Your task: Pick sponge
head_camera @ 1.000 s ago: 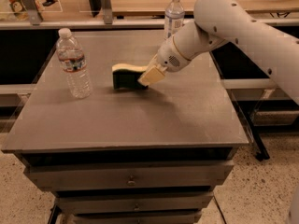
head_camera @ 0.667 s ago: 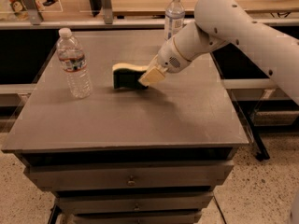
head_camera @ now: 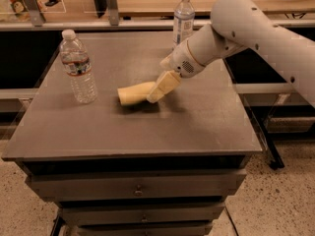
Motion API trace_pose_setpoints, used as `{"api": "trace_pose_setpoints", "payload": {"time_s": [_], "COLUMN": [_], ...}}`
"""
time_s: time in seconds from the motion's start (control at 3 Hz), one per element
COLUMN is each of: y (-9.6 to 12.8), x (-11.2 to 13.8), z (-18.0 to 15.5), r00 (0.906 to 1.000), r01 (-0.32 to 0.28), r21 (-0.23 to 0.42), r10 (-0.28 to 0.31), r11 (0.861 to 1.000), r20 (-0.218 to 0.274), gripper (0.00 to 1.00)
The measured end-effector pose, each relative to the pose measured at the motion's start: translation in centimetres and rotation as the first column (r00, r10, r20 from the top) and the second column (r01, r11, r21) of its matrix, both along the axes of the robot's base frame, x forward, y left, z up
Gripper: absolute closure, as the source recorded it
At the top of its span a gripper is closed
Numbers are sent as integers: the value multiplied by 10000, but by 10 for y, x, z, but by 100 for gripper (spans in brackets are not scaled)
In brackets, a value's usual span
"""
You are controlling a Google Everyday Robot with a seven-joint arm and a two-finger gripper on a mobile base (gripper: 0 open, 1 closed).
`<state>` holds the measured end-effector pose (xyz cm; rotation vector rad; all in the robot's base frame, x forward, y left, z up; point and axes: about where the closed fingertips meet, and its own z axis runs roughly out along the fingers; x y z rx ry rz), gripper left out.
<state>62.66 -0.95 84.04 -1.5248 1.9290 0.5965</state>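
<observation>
- At the left we see the grey table (head_camera: 206, 124): flat, matte and square-cornered. Its left edge runs close past a clear ribbed plastic water bottle (head_camera: 78, 68) with a white cap, standing upright.
- Between that bottle and the near edge we find a wide strip of bare top.
- Near the table's middle, well apart from the water bottle, lies the sponge (head_camera: 130, 94). It is a pale-yellow foam block that looks bent, its left end on the table and its right end raised.
- The gripper (head_camera: 155, 93) is open at the sponge's right end, with one cream padded finger (head_camera: 165, 84) across the front of it.
- At the far edge a second bottle (head_camera: 183, 16) stands upright, just behind the wrist.
- The smooth white arm (head_camera: 246, 28) comes in from the upper right.
- To the right, the table's edge drops to speckled floor (head_camera: 280, 200); below the near edge we see drawers (head_camera: 138, 191).
</observation>
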Motion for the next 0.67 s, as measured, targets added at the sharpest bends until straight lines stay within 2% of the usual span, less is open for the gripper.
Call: {"api": "trace_pose_setpoints", "payload": {"time_s": [0.67], "y": [-2], "x": [-8], "z": [17], "r00": [9994], "r01": [-349], "r21": [146], "r10": [350], "r11": [9993], "r20": [-48], "gripper": [0]}}
